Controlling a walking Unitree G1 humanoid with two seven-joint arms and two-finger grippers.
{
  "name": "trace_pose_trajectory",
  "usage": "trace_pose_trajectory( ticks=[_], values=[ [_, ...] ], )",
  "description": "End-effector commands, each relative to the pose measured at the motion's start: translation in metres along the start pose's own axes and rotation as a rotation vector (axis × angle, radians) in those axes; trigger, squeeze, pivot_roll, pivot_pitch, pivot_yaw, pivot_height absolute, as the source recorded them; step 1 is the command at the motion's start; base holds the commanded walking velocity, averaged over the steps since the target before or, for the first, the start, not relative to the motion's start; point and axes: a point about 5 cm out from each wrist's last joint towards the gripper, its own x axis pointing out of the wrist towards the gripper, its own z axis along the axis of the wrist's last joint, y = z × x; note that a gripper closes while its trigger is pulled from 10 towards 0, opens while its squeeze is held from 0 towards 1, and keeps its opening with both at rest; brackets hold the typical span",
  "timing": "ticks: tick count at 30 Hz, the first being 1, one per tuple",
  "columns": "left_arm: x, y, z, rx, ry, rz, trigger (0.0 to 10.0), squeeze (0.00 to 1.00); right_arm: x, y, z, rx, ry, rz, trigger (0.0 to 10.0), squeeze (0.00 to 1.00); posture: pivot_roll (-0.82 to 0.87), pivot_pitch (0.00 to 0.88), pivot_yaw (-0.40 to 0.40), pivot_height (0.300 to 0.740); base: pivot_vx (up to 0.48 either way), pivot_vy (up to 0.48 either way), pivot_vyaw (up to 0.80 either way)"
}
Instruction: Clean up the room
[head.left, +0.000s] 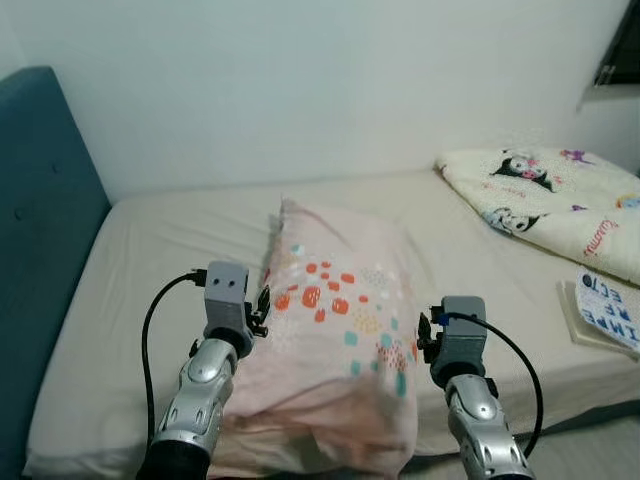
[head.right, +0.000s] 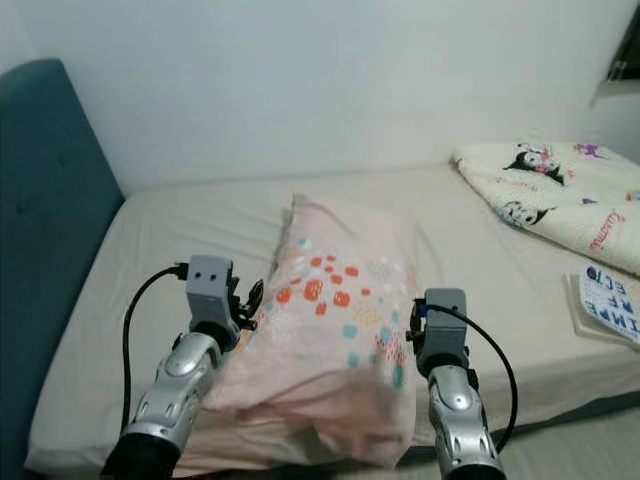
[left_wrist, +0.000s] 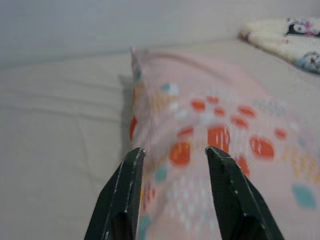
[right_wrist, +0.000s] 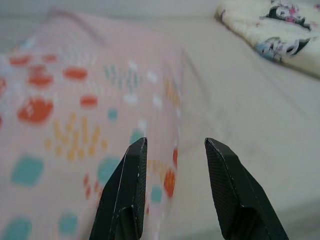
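A pink pillow (head.left: 340, 330) with orange and teal spots lies lengthwise on the beige mattress (head.left: 150, 260), its near end hanging over the bed's front edge. My left gripper (head.left: 262, 312) is at the pillow's left edge. In the left wrist view its fingers (left_wrist: 127, 190) stand apart, open, with the pillow's edge (left_wrist: 210, 135) between and beyond them. My right gripper (head.left: 424, 340) is at the pillow's right edge. It is open too, and the right wrist view shows the pillow's side (right_wrist: 80, 115) next to its fingers (right_wrist: 125, 190).
A teal padded headboard (head.left: 40, 250) stands at the left. A cream blanket with cartoon prints (head.left: 560, 200) lies folded at the back right. A white sheet with blue letters (head.left: 608, 310) sits on a book near the right edge. A white wall runs behind the bed.
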Motion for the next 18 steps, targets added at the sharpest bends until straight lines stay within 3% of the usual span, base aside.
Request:
trace_pose_trajectory(
  ticks=[1,14,16,18],
  values=[
    [-0.001,0.0,-0.003,0.001,0.01,-0.008,10.0,0.0,-0.002,-0.001,-0.004,0.006,0.013,-0.009,10.0,0.0,-0.02,0.0,-0.002,0.601,0.0,0.0,0.0],
    [-0.001,-0.003,0.001,0.007,-0.008,-0.044,10.0,0.0,-0.005,0.002,-0.003,0.015,-0.01,-0.01,10.0,0.0,-0.01,0.0,0.012,0.582,0.0,0.0,0.0],
    [0.001,0.0,0.004,-0.007,-0.024,-0.03,10.0,0.0,-0.005,0.003,-0.002,0.029,-0.021,-0.007,10.0,0.0,-0.01,0.0,0.012,0.577,0.0,0.0,0.0],
    [0.009,0.013,0.017,-0.077,-0.074,0.018,10.0,0.0,-0.002,0.005,0.002,0.03,-0.031,0.004,10.0,0.0,-0.01,0.009,0.011,0.567,0.0,0.0,0.0]
  ],
)
